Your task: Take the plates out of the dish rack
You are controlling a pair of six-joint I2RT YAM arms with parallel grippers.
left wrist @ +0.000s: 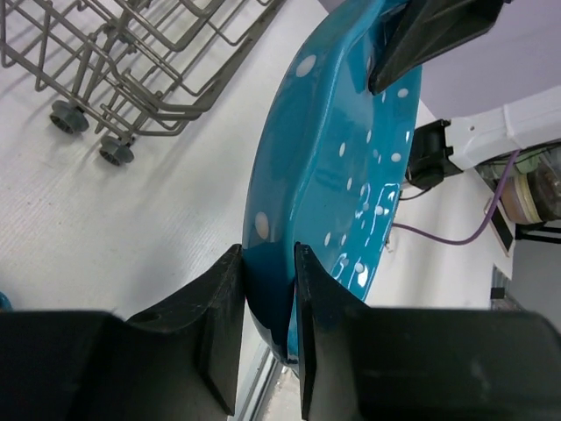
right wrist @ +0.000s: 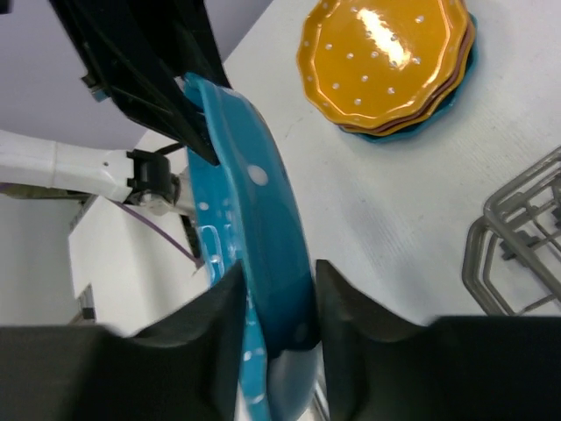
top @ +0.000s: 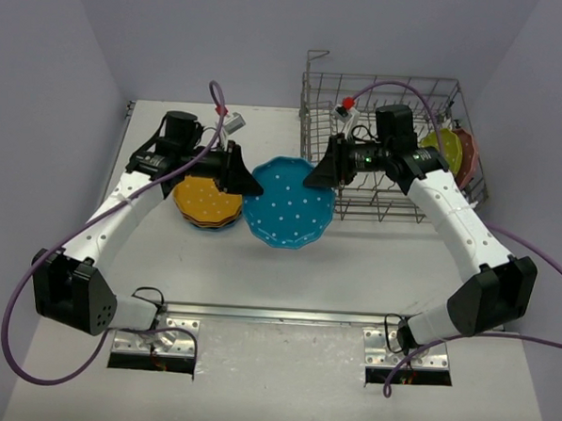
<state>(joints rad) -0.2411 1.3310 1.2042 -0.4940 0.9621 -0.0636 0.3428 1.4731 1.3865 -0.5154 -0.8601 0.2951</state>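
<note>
Both stretched inward — left gripper and right gripper clamp one teal plate.

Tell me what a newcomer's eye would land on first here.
The teal plate at the table's centre, pinched at opposite rims by the left fingers and the right fingers at once. Next, the orange-topped stack of plates to its left, and the dish rack at the back right, with a yellow-green plate and a pink plate standing at its right end.
</note>
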